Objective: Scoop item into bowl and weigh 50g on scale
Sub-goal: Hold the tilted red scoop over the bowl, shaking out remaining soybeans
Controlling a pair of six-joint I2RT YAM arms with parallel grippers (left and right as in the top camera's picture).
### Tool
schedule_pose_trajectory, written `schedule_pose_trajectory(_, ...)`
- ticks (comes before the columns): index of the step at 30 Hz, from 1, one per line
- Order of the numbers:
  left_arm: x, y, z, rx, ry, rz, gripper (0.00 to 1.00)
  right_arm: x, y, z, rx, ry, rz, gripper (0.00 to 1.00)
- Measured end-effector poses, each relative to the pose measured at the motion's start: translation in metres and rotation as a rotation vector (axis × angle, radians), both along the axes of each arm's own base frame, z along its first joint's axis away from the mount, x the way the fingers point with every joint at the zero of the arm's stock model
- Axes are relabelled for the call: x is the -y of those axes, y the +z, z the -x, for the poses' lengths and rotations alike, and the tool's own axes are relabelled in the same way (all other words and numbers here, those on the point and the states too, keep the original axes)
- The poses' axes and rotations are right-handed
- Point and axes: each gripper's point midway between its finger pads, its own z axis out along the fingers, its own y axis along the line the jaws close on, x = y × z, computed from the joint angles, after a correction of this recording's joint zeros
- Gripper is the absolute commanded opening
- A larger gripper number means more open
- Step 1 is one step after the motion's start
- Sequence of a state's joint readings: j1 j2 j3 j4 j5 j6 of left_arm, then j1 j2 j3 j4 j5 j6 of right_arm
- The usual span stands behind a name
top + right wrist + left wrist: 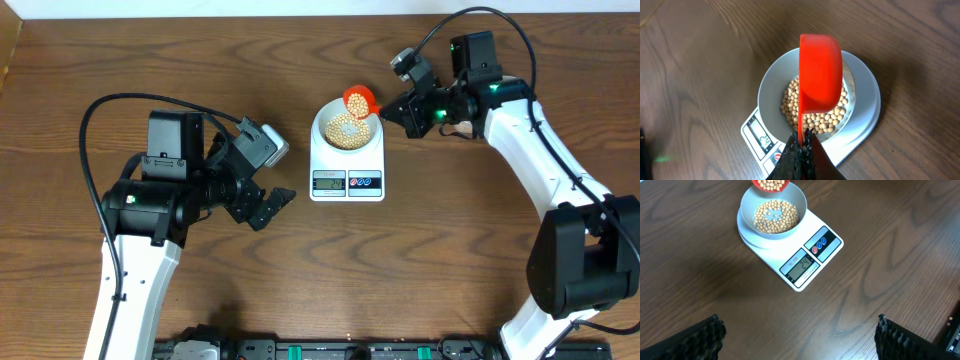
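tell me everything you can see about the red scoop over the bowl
The scoop looks like glossy red-orange plastic: a round cup on a thin, flat handle. The right gripper is shut on the handle's end. The cup hangs tilted over the bowl, near the rim on the side away from the display of the scale beneath. It holds tan beans of its own. Whether it touches the bowl's rim cannot be told.

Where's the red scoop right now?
In the overhead view, at upper centre, the red scoop hovers over the upper-right rim of the bowl on the scale, gripped by the right end effector.
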State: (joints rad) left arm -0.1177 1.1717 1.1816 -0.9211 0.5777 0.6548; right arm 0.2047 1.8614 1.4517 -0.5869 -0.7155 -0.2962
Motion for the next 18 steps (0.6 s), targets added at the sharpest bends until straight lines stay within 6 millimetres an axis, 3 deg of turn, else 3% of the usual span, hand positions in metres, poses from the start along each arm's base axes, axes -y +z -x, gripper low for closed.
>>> schedule_pose_trajectory(18,0.0,0.0,0.0,0.0,0.0,0.0,0.98,0.0002,0.0055,0.0021,0.039,-0.022,0.077,0.01)
